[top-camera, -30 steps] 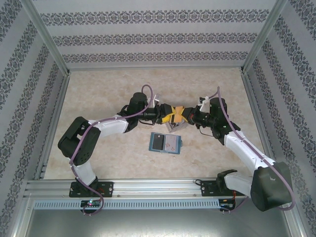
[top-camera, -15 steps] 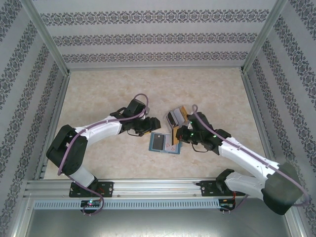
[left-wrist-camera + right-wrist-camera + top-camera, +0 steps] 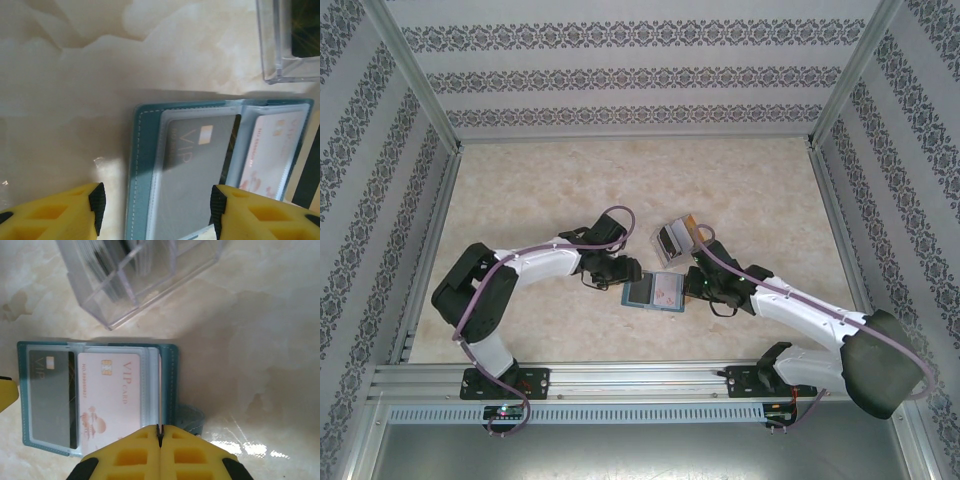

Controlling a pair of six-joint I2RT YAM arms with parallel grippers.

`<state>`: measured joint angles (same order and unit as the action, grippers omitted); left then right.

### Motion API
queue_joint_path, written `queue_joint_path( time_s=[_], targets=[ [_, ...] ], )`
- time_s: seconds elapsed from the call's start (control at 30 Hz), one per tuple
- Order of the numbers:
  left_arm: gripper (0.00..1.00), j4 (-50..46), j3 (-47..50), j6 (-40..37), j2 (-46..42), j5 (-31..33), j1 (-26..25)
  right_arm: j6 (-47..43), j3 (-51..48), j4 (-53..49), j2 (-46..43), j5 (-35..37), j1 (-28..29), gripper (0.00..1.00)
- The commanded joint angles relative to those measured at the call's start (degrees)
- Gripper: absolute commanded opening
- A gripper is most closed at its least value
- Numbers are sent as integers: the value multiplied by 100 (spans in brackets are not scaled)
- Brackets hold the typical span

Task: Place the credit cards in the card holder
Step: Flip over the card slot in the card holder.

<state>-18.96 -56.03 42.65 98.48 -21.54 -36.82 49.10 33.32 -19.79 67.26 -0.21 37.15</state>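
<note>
Lettering: grey card (image 3: 197,165) "VIP", pink card (image 3: 107,395) "VIP CARD", both in open card holder (image 3: 654,292). Left gripper (image 3: 157,207) spread at holder's left; right gripper (image 3: 160,432) pressed together at its right; earlier both met beyond it.

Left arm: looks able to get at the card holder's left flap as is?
Probably yes: the left gripper is open, and the card holder has its left flap lying uncovered between the fingers. The shut right gripper sits at the opposite edge; the clear box stands apart.

Teal card holder (image 3: 170,371), grey card (image 3: 195,172), pale pink card (image 3: 112,400), beige marbled table (image 3: 570,180), clear box (image 3: 150,285), floral-striped walls (image 3: 620,78)
</note>
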Motion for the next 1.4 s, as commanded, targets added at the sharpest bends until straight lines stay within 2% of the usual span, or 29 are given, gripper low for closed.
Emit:
queue_joint_path(
  time_s=[0.0,0.17,0.37,0.5,0.77,1.03,1.37],
  targets=[
    [59,-48,-31,-127,126,109,-124,-22,-104,256,86,-77,-50,0],
    [52,-3,-8,-108,249,55,-176,49,-121,410,152,-210,-73,0],
    [48,50,27,-45,277,53,-220,138,-105,260,-70,81,-69,0],
    [44,30,-18,-22,337,46,-229,186,-88,302,-133,25,-83,0],
    [43,77,6,41,348,87,-247,209,-100,-18,-269,424,-68,0],
    [43,134,9,118,361,62,-247,111,-158,542,-98,-252,-120,0],
    [43,120,35,120,357,45,-247,36,-177,655,400,-286,-175,0]
  ],
)
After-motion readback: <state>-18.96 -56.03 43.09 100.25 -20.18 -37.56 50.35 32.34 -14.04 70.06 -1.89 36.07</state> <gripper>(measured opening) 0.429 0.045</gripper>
